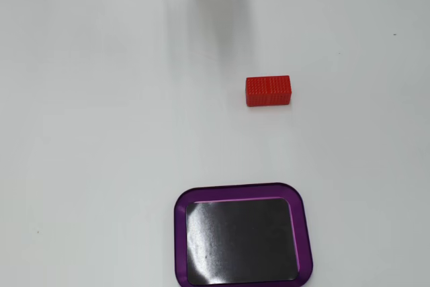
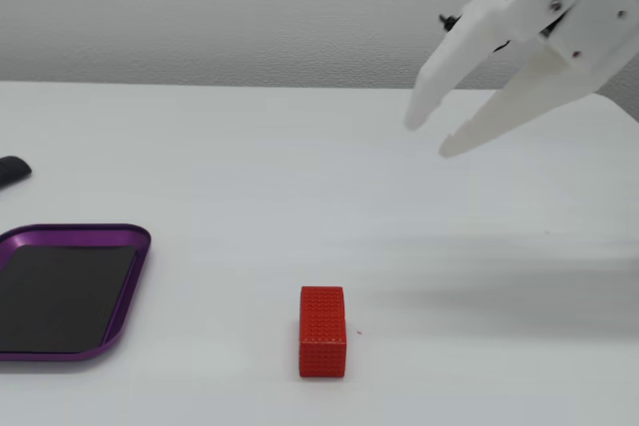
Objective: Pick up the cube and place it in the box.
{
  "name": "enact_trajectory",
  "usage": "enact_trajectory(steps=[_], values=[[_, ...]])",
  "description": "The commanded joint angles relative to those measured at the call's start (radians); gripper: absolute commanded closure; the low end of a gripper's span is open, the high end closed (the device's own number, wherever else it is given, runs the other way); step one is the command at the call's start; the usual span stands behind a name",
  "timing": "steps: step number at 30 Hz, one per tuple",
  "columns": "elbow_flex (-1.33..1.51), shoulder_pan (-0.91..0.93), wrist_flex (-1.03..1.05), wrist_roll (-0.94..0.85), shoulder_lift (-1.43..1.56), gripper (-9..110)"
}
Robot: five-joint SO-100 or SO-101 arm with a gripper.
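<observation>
White two-finger gripper point(image 2: 429, 140), jaws apart, hangs raised off to one side of the small red textured cube point(image 2: 322, 331) on the white table point(image 2: 200, 147); purple-rimmed box point(image 1: 242, 233) empty. Misaligned descent could nudge the cube aside.

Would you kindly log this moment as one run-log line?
phase: approach | gripper: open, raised, empty | cube: on table, untouched | box: empty

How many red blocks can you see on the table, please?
1. The red block lies alone on the white table, apart from the purple tray, in both fixed views. Nothing appears able to hide another.
</observation>
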Motion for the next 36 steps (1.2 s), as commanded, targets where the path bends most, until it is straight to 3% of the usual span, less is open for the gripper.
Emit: enact_trajectory(steps=[1,9,17,28,36], values=[[-0.202,-0.006,0.032,0.063,-0.351,89],[-0.523,-0.069,0.077,0.474,-0.727,83],[-0.592,-0.281,0.077,0.611,-0.776,83],[-0.491,-0.295,-0.121,0.607,-0.779,79],[-0.408,-0.295,-0.202,0.509,-0.779,75]])
